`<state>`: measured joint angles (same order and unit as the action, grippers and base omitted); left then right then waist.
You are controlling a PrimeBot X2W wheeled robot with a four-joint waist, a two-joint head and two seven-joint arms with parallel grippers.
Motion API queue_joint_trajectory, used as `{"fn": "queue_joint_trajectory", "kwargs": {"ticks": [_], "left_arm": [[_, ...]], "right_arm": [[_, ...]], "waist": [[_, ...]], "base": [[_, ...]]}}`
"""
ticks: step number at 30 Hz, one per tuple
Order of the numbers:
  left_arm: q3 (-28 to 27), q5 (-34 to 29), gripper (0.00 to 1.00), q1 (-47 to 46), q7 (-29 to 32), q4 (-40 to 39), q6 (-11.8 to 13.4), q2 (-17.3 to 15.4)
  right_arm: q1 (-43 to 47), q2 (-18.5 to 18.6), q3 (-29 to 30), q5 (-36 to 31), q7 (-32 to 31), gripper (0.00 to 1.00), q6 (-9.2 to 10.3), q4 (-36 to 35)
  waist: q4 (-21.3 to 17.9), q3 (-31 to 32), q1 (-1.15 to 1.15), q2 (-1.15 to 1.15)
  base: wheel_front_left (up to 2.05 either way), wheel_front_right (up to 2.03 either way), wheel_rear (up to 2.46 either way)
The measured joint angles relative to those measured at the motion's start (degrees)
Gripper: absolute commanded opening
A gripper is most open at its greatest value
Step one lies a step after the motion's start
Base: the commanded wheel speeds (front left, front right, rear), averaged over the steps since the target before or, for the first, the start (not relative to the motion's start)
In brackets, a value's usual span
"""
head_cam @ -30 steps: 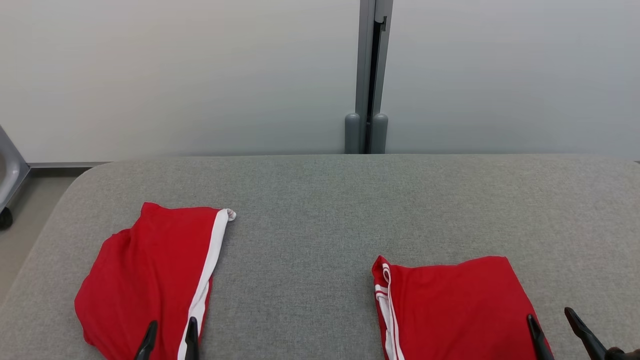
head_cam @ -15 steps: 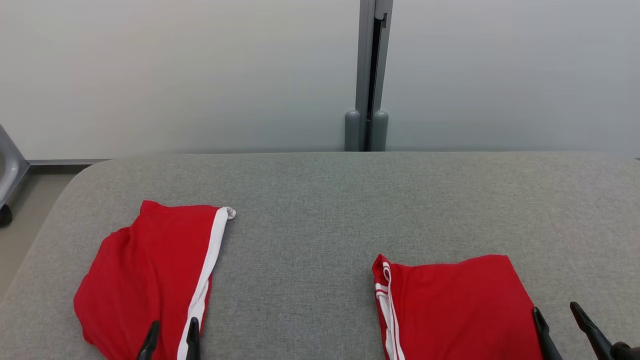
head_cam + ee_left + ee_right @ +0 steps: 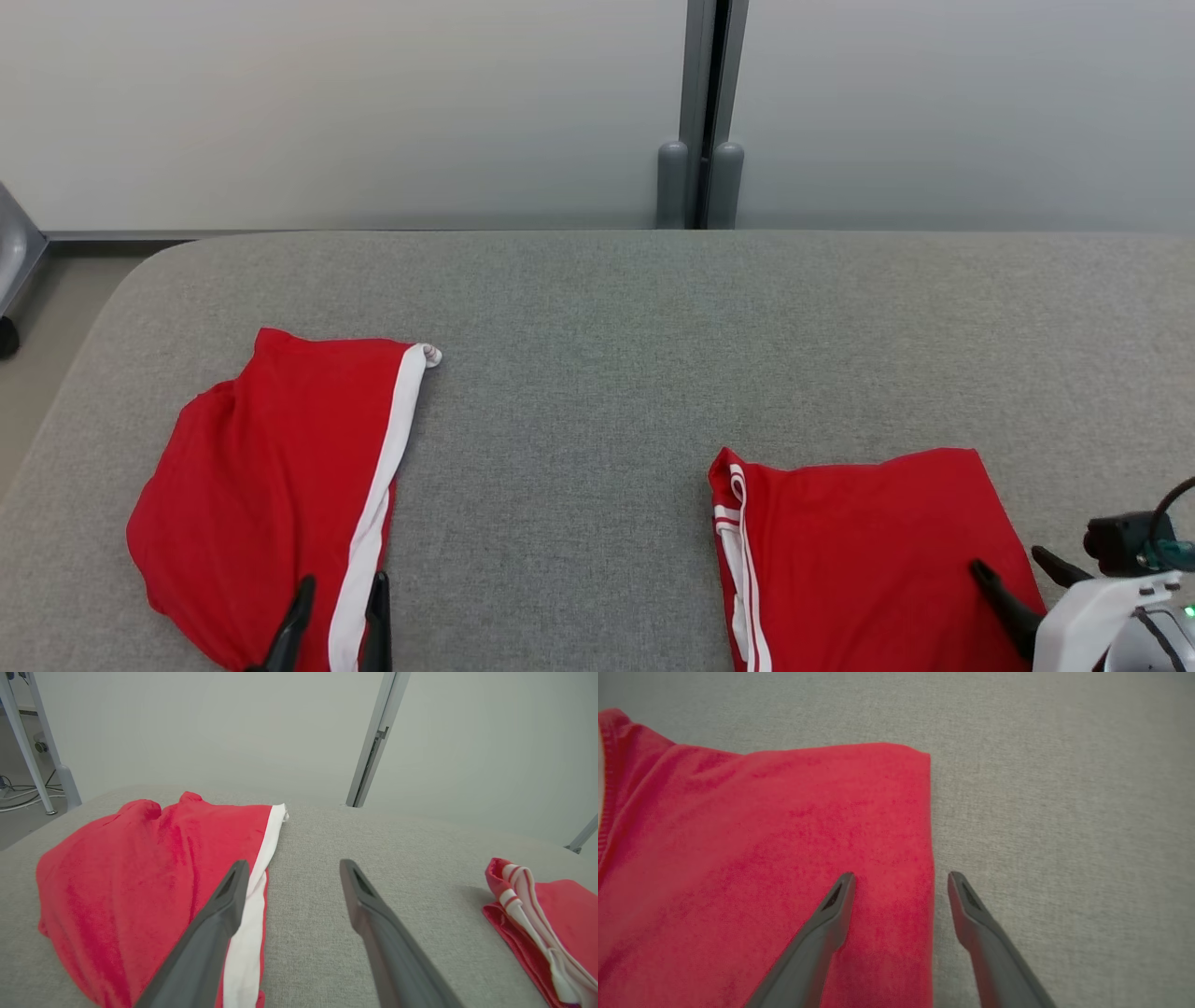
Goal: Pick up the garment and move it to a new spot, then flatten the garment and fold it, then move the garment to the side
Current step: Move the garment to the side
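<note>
Two red garments lie on the grey padded table [image 3: 579,373]. The left garment [image 3: 261,467] is loosely folded, with a white stripe along its right edge. The right garment [image 3: 859,541] is folded flat, with white stripes at its left edge. My left gripper [image 3: 343,583] stands open over the near end of the left garment's white stripe; the left wrist view shows this gripper [image 3: 293,863] astride the edge of that garment [image 3: 140,868]. My right gripper [image 3: 1006,560] is open too. In the right wrist view this gripper [image 3: 901,875] straddles the right edge of the garment [image 3: 784,835], holding nothing.
A pale wall with a grey post [image 3: 702,112] rises just behind the table's far edge. Floor [image 3: 37,308] and a metal frame with a wheel [image 3: 9,271] lie past the table's rounded left corner. Bare table stretches between the two garments.
The head view has tilted down, so the whole scene sits higher. My right gripper has come left over the right garment's edge, and its white wrist now shows. Both garments lie as before.
</note>
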<state>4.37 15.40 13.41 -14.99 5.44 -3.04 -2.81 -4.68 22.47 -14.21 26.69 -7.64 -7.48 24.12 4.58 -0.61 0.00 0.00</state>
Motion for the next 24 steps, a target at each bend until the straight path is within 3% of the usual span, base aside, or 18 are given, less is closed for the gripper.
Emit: {"fn": "queue_joint_trajectory", "kwargs": {"ticks": [10,11,12,16,24], "left_arm": [[0.5,0.0,1.0,-2.3,0.0,-0.4,-0.4,0.0],[0.6,0.1,1.0,-2.5,0.0,-0.5,-0.4,0.0],[0.6,0.2,1.0,-2.7,0.0,-0.7,-0.4,0.0],[0.6,0.2,1.0,-4.5,0.0,-1.9,-0.4,0.0],[0.6,-3.5,1.0,-12.0,-0.1,-3.3,-2.5,0.0]], "right_arm": [[-8.8,-1.3,-1.4,3.2,-5.1,1.0,-0.01,9.0],[-9.6,-1.4,-1.8,4.1,-5.2,0.27,-0.02,9.0],[-10.3,-1.3,-2.5,5.0,-5.3,0.0,-0.01,8.8],[-15.0,0.8,-3.1,7.0,-4.9,0.0,-0.12,8.4],[-28.1,17.1,5.6,-3.8,-1.5,0.0,-0.03,15.3]], "waist": [[1.3,-4.6,0.0,0.0],[1.2,-5.1,0.0,0.0],[1.0,-5.7,0.0,0.0],[-0.2,-8.6,0.0,0.0],[-3.1,-18.4,0.0,0.0]], "base": [[0.0,0.0,0.0],[0.0,0.0,0.0],[0.0,0.0,0.0],[0.0,0.0,0.0],[0.0,0.0,0.0]]}}
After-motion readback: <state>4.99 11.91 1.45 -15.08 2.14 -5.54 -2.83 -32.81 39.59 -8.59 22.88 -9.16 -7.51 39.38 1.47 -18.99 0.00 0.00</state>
